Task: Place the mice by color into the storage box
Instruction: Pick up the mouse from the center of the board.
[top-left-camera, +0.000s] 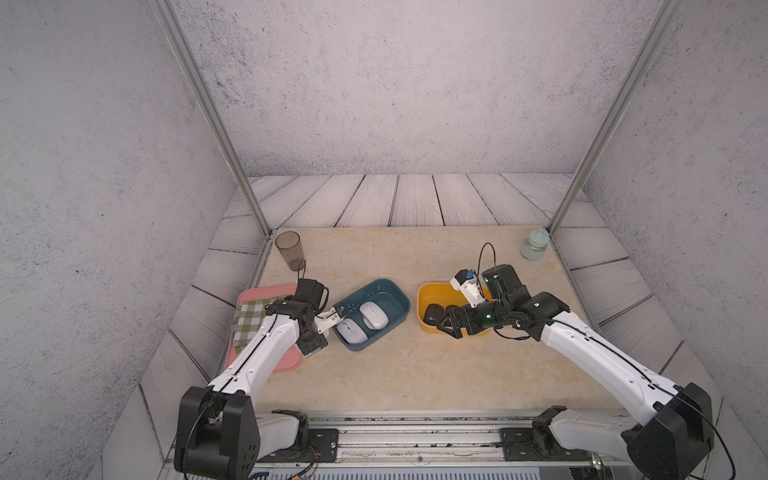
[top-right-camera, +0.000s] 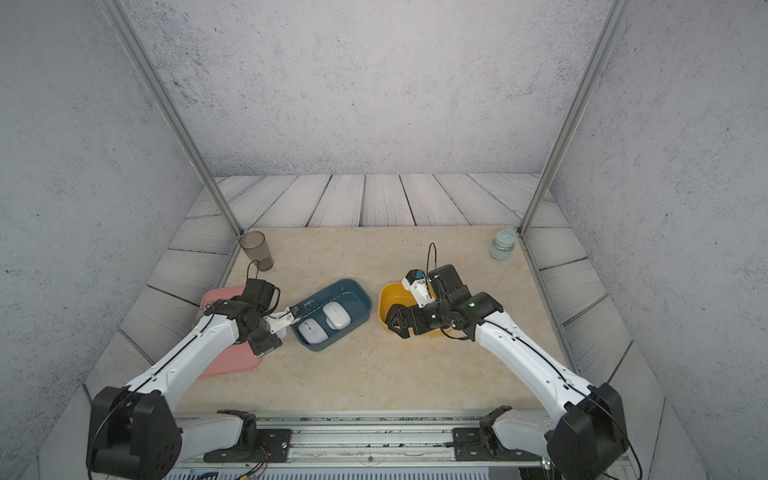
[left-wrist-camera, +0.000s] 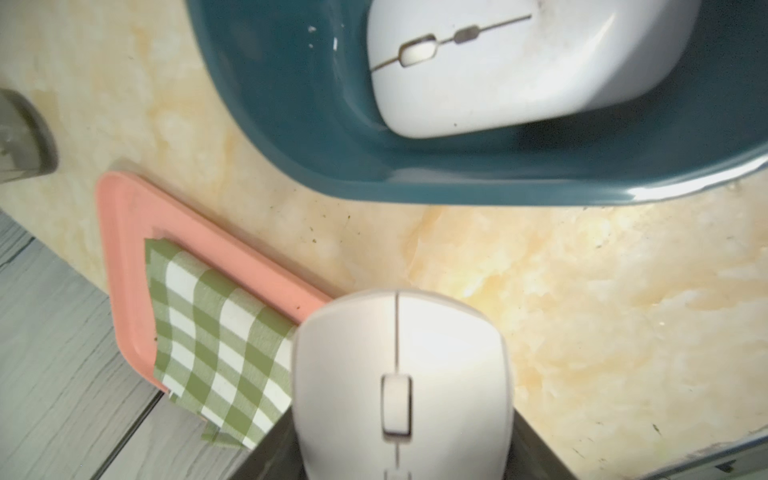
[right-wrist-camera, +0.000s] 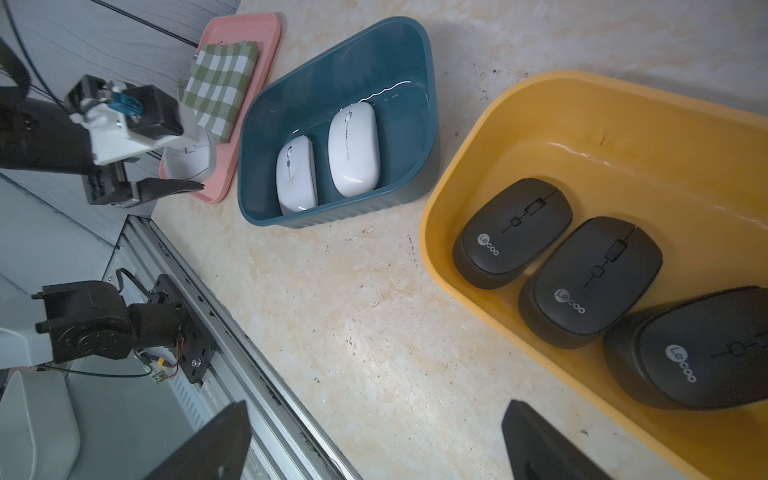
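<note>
At pink tray (left-wrist-camera: 124, 220) edge, left fingers (right-wrist-camera: 168, 187) clamp white mouse (left-wrist-camera: 399, 365); right fingers (right-wrist-camera: 216, 449) apart.

3 black mice (right-wrist-camera: 594, 276) in yellow bin (right-wrist-camera: 582, 81)

Smooth white mouse (left-wrist-camera: 399, 374); matt black mice (right-wrist-camera: 515, 232); woven checked cloth (left-wrist-camera: 216, 332)
</note>
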